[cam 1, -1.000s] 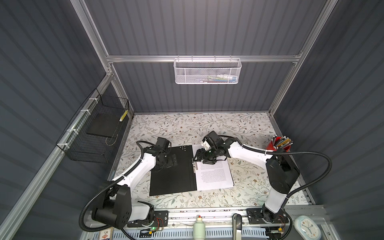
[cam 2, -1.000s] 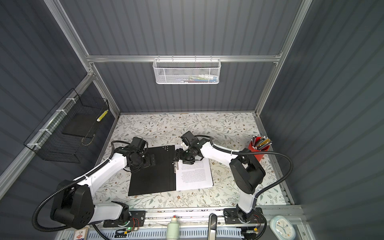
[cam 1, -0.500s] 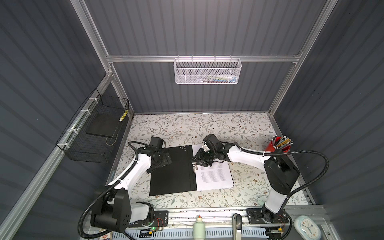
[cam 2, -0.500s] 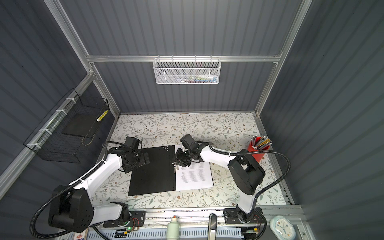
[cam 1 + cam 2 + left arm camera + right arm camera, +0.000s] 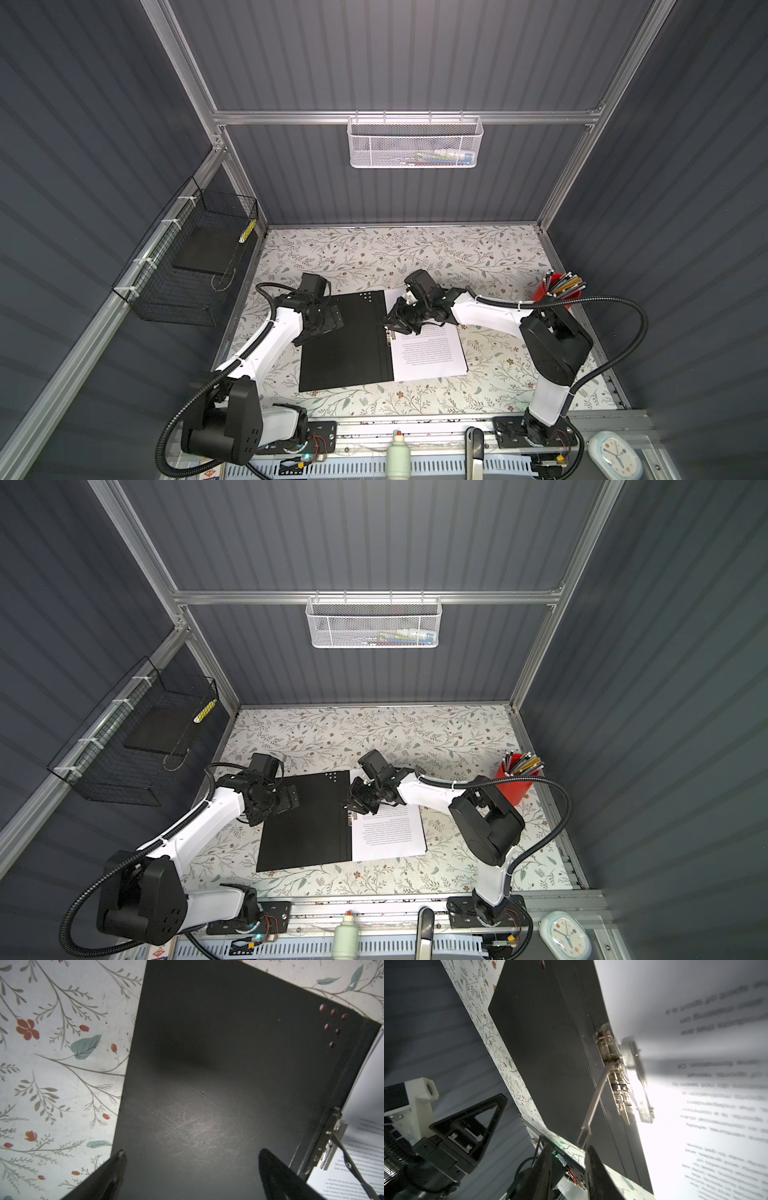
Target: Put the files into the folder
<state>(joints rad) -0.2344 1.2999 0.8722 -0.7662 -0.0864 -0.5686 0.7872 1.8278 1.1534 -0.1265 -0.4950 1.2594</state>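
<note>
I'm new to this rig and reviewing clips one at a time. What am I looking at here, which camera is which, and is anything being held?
Two white robot arms with two-fingered grippers work at a flowered table. Both top views look down from overhead; each wrist view comes from a camera on one arm. An open folder lies black side up, with the files, printed sheets, on its right half. The left gripper is wide open over the bare left cover, holding nothing. The right gripper has its jaws narrowly apart at the tip of the raised metal clip lever; it does not clearly grip it.
</note>
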